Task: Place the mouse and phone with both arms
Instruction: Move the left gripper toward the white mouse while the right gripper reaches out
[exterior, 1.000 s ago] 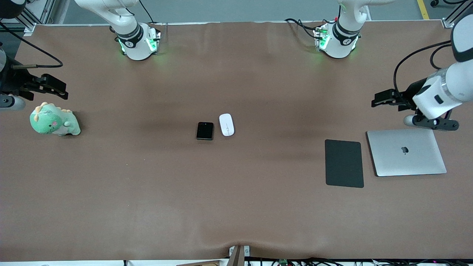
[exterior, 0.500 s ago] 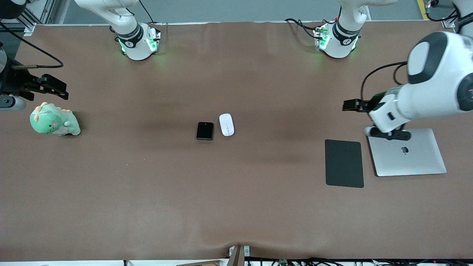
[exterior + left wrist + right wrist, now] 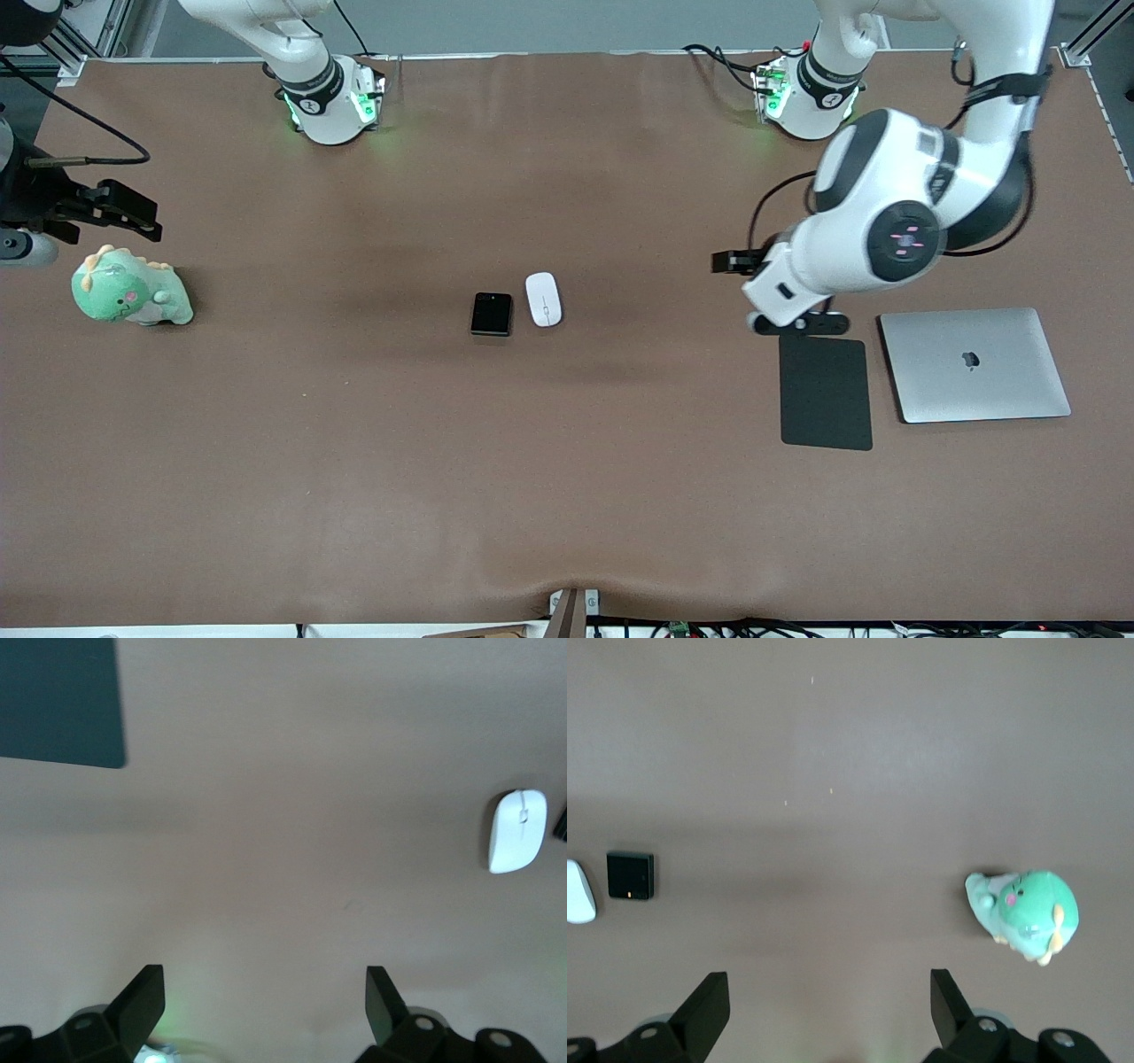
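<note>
The white mouse (image 3: 543, 299) and the black phone (image 3: 491, 314) lie side by side mid-table, the phone toward the right arm's end. My left gripper (image 3: 725, 262) is open and empty over bare table between the mouse and the dark pad. Its wrist view shows the open gripper (image 3: 266, 1001), the mouse (image 3: 517, 830) and a sliver of the phone (image 3: 562, 826). My right gripper (image 3: 142, 215) is open and empty over the table beside the plush toy. Its wrist view shows the gripper (image 3: 830, 1005), the phone (image 3: 630, 875) and the mouse's edge (image 3: 578, 892).
A green dinosaur plush (image 3: 128, 288) sits at the right arm's end; it also shows in the right wrist view (image 3: 1026, 912). A dark-grey pad (image 3: 825, 392) and a closed silver laptop (image 3: 974, 364) lie at the left arm's end. The pad's corner shows in the left wrist view (image 3: 58, 700).
The left arm has swung from above the laptop toward the table's middle, past the pad's far corner. The right arm has hardly moved. The mouse and phone are unmoved.
</note>
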Action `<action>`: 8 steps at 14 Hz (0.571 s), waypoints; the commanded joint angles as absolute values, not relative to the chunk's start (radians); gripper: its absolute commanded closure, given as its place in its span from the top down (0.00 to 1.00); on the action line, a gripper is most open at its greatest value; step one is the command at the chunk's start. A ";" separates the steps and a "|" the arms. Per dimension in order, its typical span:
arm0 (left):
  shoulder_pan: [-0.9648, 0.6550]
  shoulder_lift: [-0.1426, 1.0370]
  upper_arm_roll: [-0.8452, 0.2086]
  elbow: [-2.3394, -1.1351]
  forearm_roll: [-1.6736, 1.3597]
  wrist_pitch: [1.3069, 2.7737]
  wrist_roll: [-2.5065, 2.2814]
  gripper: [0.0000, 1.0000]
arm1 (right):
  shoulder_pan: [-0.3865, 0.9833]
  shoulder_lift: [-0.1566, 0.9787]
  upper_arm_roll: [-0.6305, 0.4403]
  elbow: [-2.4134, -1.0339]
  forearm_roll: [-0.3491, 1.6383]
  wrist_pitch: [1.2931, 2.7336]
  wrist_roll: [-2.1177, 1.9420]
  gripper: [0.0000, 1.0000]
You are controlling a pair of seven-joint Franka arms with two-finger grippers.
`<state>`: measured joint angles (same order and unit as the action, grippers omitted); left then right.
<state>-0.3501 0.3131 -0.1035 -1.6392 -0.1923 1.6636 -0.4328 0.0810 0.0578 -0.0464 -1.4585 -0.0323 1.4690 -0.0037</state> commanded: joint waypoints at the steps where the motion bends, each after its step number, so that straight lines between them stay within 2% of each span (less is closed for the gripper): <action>1: -0.408 0.337 -0.100 -1.644 -0.215 1.738 -0.530 1.00 | 0.097 0.074 -0.057 -1.430 -0.049 1.483 -0.006 1.00; 8: -0.584 0.377 -0.100 -1.724 -0.213 2.025 -0.751 1.00 | 0.104 0.132 -0.055 -1.431 -0.055 1.483 -0.012 1.00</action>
